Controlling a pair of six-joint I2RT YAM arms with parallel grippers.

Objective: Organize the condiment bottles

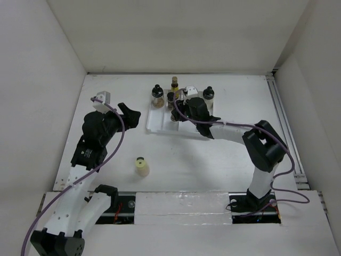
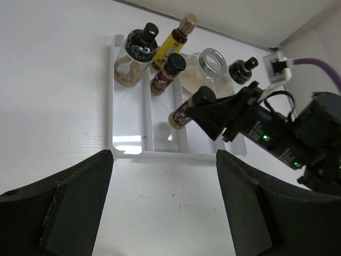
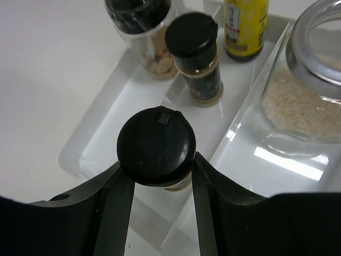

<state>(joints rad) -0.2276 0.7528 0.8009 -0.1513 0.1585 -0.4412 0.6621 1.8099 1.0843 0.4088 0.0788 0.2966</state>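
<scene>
Since the ridged tray (image 2: 128, 145) sorts bottles into lanes (a brown shaker (image 3: 197, 64), a yellow bottle (image 3: 245, 29) and a silver-lidded jar (image 3: 303, 96) already stand at its far end), the right jaws are clamped on a tan shaker (image 3: 157, 146) just under its black cap, holding it tilted over the middle lane, just in front of the brown shaker. The left jaws hang wide apart and empty above the worktop (image 2: 53, 80) short of the tray, likely out of the way on purpose, while a pale cream bottle (image 1: 141, 167) stands alone on the worktop, well apart from both pairs of jaws.
</scene>
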